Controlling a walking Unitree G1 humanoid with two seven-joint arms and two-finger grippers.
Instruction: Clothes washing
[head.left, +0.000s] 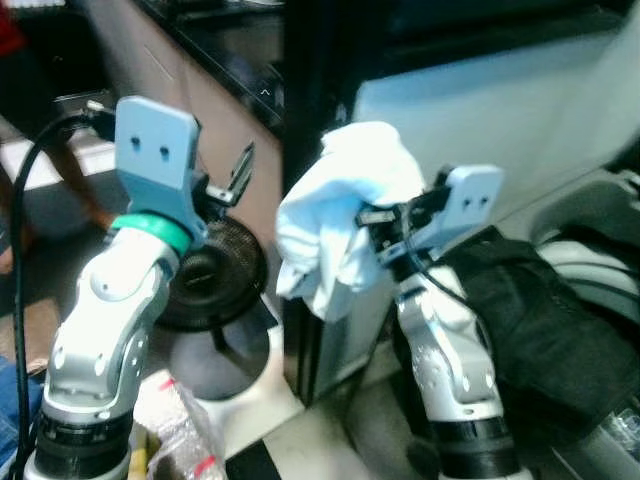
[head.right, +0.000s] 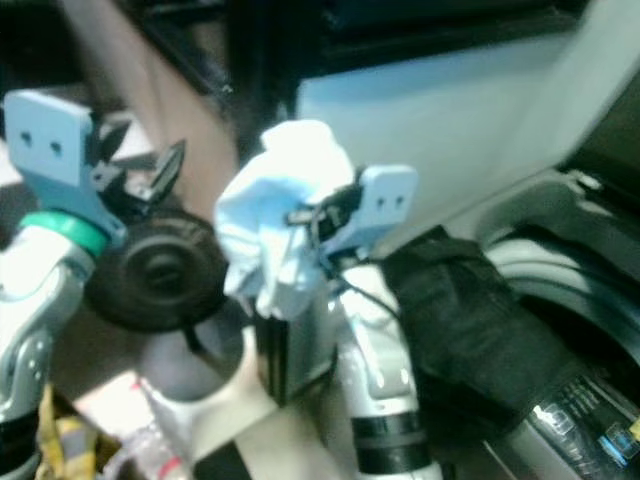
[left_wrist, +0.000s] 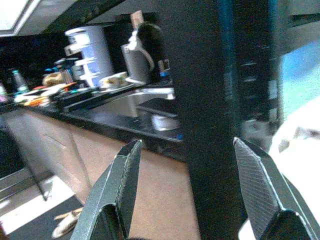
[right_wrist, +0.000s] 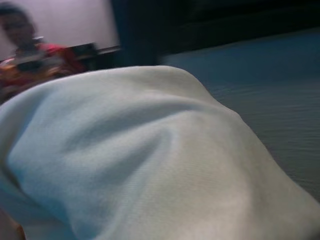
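A kitchen setting is recorded: a dark counter surface (left_wrist: 125, 125) with a sink (left_wrist: 135, 102), a stack of pale containers (left_wrist: 90, 55) and a kettle-like vessel (left_wrist: 137, 60) is seen in the left wrist view, above beige cabinet fronts (head.left: 180, 90). A tall dark vertical panel (head.left: 305, 150) is noted near the middle of the head views, with a pale appliance wall (head.left: 500, 110) to its right. At left, the left gripper (head.left: 235, 180) is raised in front of the cabinets; its fingers (left_wrist: 117, 195) are spread apart with nothing between them. Just below it, a round black fan-like object (head.left: 215, 275) is noted on a white base (head.left: 235, 365). At centre, a white cloth (head.left: 335, 215) is held up in the air, bunched and hanging, in front of the dark panel; the right gripper (head.left: 375, 235) is clenched on it, and the cloth is pressed close to the lens in the right wrist view. At right, a black garment (head.left: 530, 320) is draped over the rim of a washing machine (head.right: 590, 290), beside the right arm. A person in red is seen, blurred, in the right wrist view background.
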